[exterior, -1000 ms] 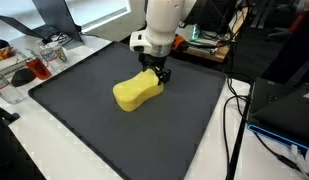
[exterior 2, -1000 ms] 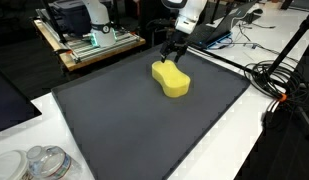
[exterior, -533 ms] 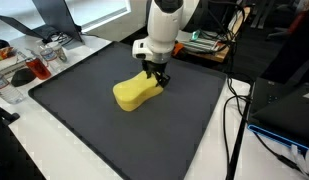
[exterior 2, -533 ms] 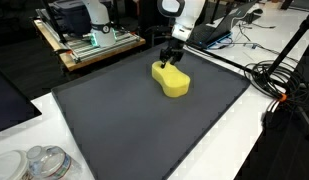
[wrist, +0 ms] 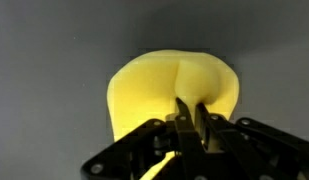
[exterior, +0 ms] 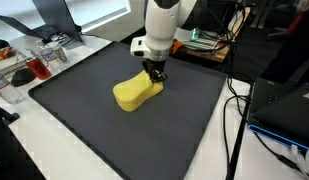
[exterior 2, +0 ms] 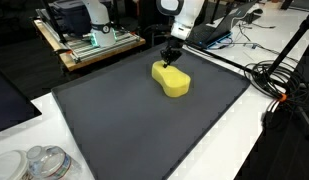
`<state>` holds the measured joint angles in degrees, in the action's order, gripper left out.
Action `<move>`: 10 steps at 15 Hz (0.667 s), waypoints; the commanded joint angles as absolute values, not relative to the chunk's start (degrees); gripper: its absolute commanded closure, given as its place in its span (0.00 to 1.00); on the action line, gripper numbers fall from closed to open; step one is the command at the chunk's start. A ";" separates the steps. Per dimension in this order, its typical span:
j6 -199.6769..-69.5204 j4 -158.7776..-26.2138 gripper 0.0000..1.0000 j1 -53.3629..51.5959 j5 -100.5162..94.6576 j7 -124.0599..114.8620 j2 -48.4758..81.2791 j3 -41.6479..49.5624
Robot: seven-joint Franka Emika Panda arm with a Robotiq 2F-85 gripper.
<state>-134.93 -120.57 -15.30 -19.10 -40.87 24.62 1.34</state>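
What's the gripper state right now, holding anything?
Gripper: jaws closed, pinching one end of the yellow sponge.

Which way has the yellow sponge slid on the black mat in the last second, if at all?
No. The yellow sponge lies where it did, keeping its gap to the far edge of the black mat in both exterior views.

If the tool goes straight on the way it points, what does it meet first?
The yellow sponge: the tool points down onto its end and looks at or very near its surface; contact is unclear.
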 commanded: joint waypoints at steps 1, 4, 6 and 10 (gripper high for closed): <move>-135.24 -125.21 0.97 -13.31 -17.55 -38.14 18.57 1.56; -134.14 -127.83 0.98 -11.55 -18.10 -36.29 12.74 1.93; -132.21 -129.42 0.98 -10.30 -18.38 -33.54 7.97 1.66; -125.73 -130.47 0.98 -8.36 -19.08 -27.06 -1.48 0.33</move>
<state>-129.49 -127.16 -9.84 -19.04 -31.23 7.04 1.64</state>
